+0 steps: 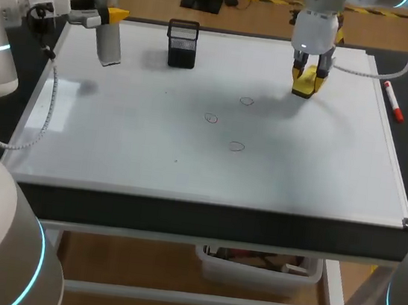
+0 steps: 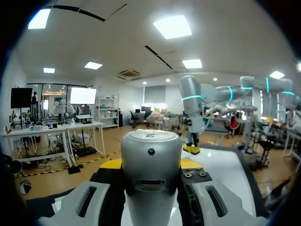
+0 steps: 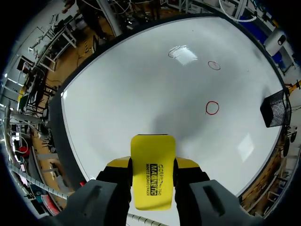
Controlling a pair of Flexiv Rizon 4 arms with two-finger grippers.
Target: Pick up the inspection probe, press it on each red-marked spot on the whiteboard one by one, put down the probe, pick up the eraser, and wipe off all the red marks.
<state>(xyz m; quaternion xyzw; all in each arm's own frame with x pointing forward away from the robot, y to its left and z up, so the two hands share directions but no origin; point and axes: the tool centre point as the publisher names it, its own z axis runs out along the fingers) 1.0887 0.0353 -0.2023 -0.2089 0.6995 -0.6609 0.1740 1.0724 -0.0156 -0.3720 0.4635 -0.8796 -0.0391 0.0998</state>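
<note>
The inspection probe (image 1: pixel 110 38), a silver cylinder, is upright at the whiteboard's (image 1: pixel 151 153) far left corner with my left gripper (image 1: pixel 110 17) shut on it. In the left wrist view the probe (image 2: pixel 151 174) fills the space between the fingers. My right gripper (image 1: pixel 308 77) hovers over the board's far right part, shut on the yellow eraser (image 1: pixel 305 84). In the right wrist view the eraser (image 3: pixel 152 174) sits between both fingers. Three red circles (image 1: pixel 246 101), (image 1: pixel 211 118), (image 1: pixel 236 147) lie mid-board, left of the eraser; two show clearly ahead of it (image 3: pixel 212 108), (image 3: pixel 214 65).
A black mesh holder (image 1: pixel 182 44) stands at the board's far edge between the two grippers, also seen in the right wrist view (image 3: pixel 275 108). A red marker (image 1: pixel 393 101) lies just off the board's right edge. A cable (image 1: pixel 44 113) trails along the left edge.
</note>
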